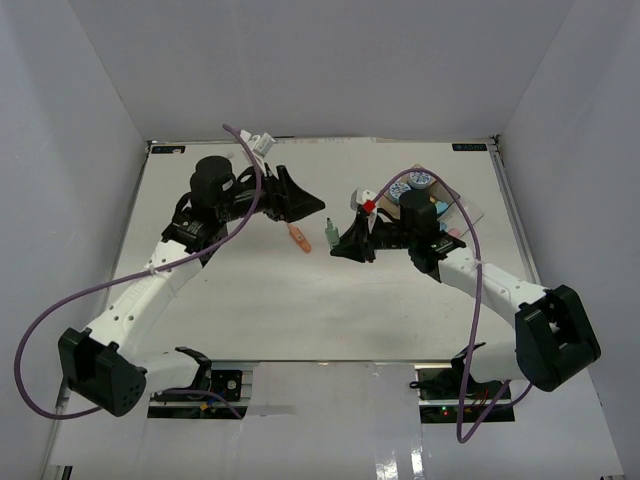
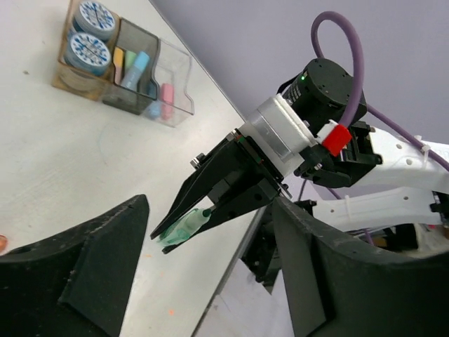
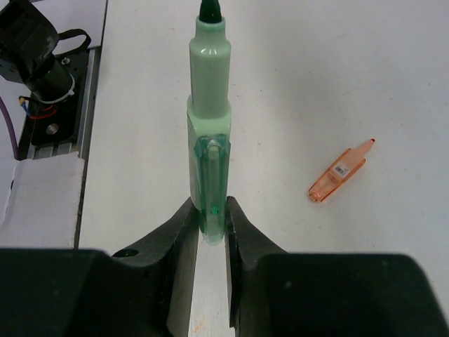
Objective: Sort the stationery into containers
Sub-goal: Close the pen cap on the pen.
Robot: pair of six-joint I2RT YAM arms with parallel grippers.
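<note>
One green marker pinched, one orange piece loose on the table.

Right gripper (image 3: 210,214) is pressed together on the clip end of the green marker (image 3: 209,133). The marker's long axis runs crosswise to the fingers, with the dark-tipped end standing up from them; the containers (image 2: 179,74) sit behind the right wrist at the far right of the table. Judgement: the right arm is the nearer one to the trays and would have to swing back round to deliver. Left gripper (image 2: 210,277) is spread wide, with nothing between its fingers. The orange piece (image 1: 298,237) lies flat between the two grippers, touching neither.

Marker: smooth glossy plastic, round barrel, translucent clip. Trays: thin-walled hard plastic, joined side by side. Two patterned rolls (image 2: 88,53) sit in the amber tray, pastel pieces in the grey and clear ones.
</note>
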